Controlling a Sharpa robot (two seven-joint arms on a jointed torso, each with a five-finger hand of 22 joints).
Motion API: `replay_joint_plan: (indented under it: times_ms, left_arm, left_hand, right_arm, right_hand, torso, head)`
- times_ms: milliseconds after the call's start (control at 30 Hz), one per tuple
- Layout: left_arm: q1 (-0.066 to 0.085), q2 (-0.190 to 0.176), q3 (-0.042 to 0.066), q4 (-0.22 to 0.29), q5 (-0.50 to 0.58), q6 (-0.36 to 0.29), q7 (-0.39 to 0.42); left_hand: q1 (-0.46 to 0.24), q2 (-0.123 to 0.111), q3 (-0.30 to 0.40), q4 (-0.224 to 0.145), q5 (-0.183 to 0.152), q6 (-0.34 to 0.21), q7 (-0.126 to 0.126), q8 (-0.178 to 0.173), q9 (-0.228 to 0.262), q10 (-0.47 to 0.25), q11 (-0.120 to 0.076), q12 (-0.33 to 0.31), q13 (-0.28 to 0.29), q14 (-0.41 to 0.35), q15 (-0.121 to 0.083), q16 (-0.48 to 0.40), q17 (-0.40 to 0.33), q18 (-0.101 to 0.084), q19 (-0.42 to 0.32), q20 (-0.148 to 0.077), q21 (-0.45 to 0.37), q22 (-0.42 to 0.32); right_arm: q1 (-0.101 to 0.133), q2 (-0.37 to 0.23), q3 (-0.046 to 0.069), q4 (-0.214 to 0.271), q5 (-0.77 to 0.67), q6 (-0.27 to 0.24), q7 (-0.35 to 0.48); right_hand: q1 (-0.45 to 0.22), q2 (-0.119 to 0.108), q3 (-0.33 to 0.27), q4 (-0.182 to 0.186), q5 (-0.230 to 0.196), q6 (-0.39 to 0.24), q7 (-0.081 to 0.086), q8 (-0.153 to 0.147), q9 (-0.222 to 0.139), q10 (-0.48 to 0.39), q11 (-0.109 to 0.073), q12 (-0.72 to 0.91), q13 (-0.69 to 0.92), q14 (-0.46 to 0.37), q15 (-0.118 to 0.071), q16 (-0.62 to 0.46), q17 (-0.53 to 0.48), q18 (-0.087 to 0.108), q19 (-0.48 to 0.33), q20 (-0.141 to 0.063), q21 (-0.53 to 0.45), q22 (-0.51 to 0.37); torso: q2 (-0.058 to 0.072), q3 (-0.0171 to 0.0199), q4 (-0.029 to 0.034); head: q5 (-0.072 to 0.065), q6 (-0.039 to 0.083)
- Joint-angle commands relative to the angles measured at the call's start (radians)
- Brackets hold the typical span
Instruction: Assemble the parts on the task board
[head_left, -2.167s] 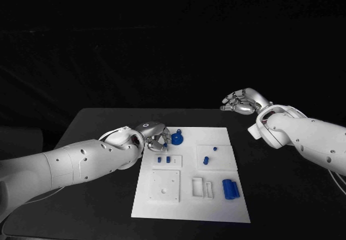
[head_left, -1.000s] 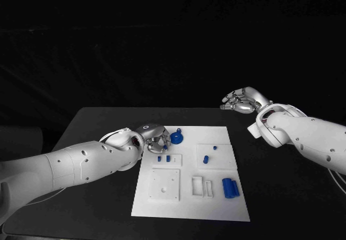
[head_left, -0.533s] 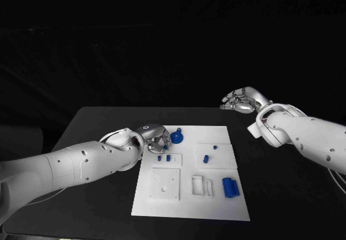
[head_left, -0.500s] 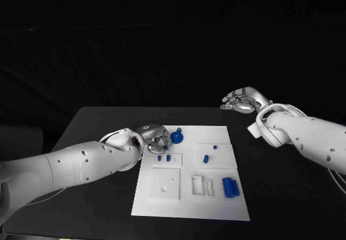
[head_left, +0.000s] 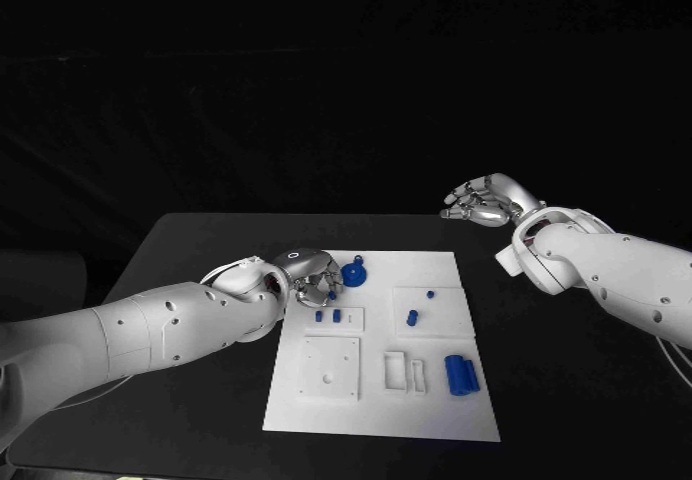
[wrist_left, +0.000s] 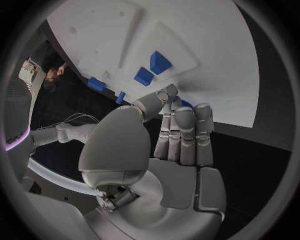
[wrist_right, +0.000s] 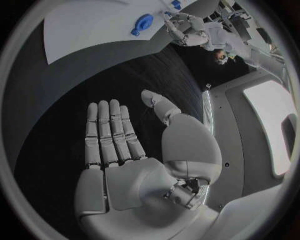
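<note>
The left hand (head_left: 307, 276), fingers together on a small blue block, hovers at the task board's (head_left: 433, 420) far-left corner beside the round blue part (head_left: 353, 275) — it should keep its grip and bring the block to the empty slot; the right hand (head_left: 483, 203) waits open, well apart.

A black surface (head_left: 188, 300) with rounded far corners stands against a plain dark backdrop (head_left: 289, 100). The backdrop rises directly behind the surface's far edge and spreads past both of its sides. In the left wrist view, thin pale cables (wrist_left: 75, 119) loop loosely beyond the surface's edge.
</note>
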Motion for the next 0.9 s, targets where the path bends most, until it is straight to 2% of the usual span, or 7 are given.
replay_joint_plan:
  times_ms: [33, 167, 367, 900]
  left_arm:
    - [-0.003, 0.005, -0.005, -0.006, -0.05, 0.011, -0.006]
    - [-0.003, 0.007, -0.014, -0.008, -0.061, 0.013, -0.007]
    - [-0.005, 0.01, -0.019, -0.01, -0.064, 0.013, -0.004]
    - [-0.007, 0.011, -0.021, -0.006, -0.063, 0.007, 0.004]
  left_hand:
    - [0.004, 0.01, -0.001, 0.003, 0.002, 0.004, 0.004, 0.005, 0.0, 0.079, 0.013, 0.002, 0.043, 0.003, -0.001, -0.001, 0.001, 0.035, -0.001, -0.031, 0.003, 0.012]
    - [0.005, 0.009, -0.001, 0.003, 0.002, 0.004, 0.004, 0.005, 0.0, 0.079, 0.013, 0.002, 0.043, 0.003, -0.001, -0.002, 0.001, 0.035, -0.001, -0.031, 0.003, 0.012]
    - [0.005, 0.009, 0.0, 0.003, 0.002, 0.004, 0.004, 0.005, 0.0, 0.08, 0.013, 0.002, 0.043, 0.003, -0.001, -0.002, 0.002, 0.035, -0.001, -0.031, 0.003, 0.012]
    - [0.002, 0.005, -0.003, 0.005, 0.0, 0.008, 0.003, 0.007, 0.001, 0.084, 0.012, 0.0, 0.047, 0.005, -0.002, -0.001, 0.003, 0.034, 0.001, -0.031, 0.004, 0.013]
  right_arm:
    - [0.0, 0.0, 0.0, 0.002, -0.002, 0.012, 0.011]
    - [0.0, 0.0, 0.0, 0.001, -0.002, 0.012, 0.011]
    - [0.0, 0.0, 0.0, 0.002, -0.002, 0.012, 0.011]
    - [0.0, -0.002, 0.0, 0.003, -0.002, 0.012, 0.011]
  right_hand:
    - [0.002, 0.008, -0.004, 0.001, 0.005, -0.004, 0.003, 0.003, -0.001, -0.001, 0.001, 0.005, -0.001, -0.009, 0.001, 0.005, -0.001, 0.016, 0.001, 0.009, -0.006, 0.001]
    - [0.002, 0.008, -0.004, 0.001, 0.005, -0.004, 0.003, 0.003, -0.002, -0.001, 0.001, 0.005, -0.001, -0.009, 0.001, 0.006, -0.002, 0.016, 0.002, 0.009, -0.006, 0.001]
    - [0.002, 0.008, -0.004, 0.001, 0.005, -0.004, 0.003, 0.003, -0.002, -0.001, 0.001, 0.005, -0.002, -0.009, 0.001, 0.006, -0.002, 0.016, 0.002, 0.009, -0.007, 0.002]
    - [0.001, 0.008, -0.004, 0.002, 0.005, -0.004, 0.003, 0.003, -0.002, -0.001, 0.001, 0.006, -0.002, -0.009, 0.001, 0.007, -0.004, 0.017, 0.002, 0.009, -0.007, 0.002]
  torso:
    - [0.0, 0.0005, 0.0003]
    - [0.0, 0.0001, -0.0014]
    - [0.0, 0.0002, -0.0008]
    - [0.0, -0.0002, -0.0008]
  head:
    - [-0.001, 0.0]
    - [0.0, 0.0]
    - [-0.001, -0.001]
    - [-0.001, 0.0]
